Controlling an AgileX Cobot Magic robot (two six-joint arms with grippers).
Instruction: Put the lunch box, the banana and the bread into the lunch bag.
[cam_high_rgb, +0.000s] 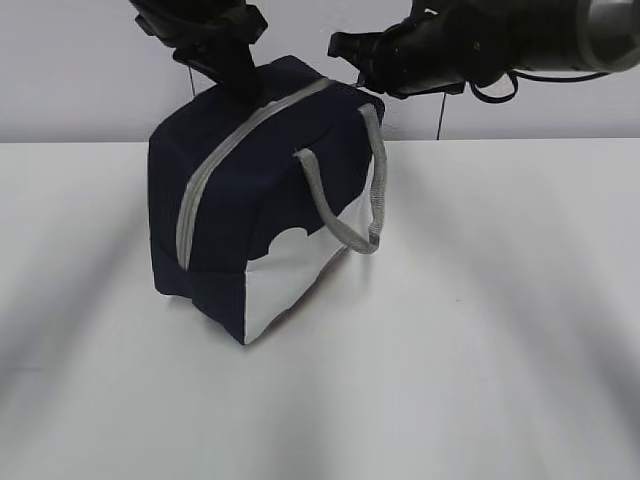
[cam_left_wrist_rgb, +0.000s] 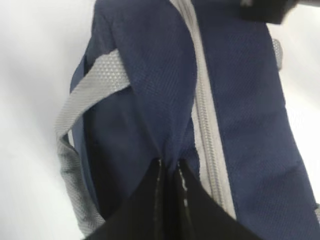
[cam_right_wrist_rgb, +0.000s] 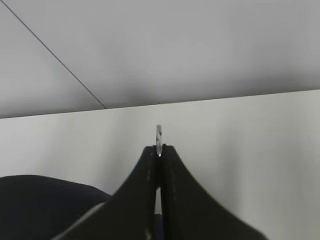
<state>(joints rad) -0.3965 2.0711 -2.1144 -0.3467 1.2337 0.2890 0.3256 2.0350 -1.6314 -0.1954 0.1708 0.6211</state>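
Left tool (cam_left_wrist_rgb: 169, 165) pinches a fold of the lunch bag (cam_high_rgb: 250, 215) beside its grey zipper (cam_left_wrist_rgb: 205, 115), right tool (cam_right_wrist_rgb: 159, 152) pressed together holding something thin, and that fabric could slip free if the zipper resists.

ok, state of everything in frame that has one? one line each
lunch bag: upright on the table, zipped shut
zipper: closed along the top
front handle: hanging loose
left pincer: shut, pinching bag fabric beside the zipper
right pincer: shut on a small metal tab, probably the zipper pull
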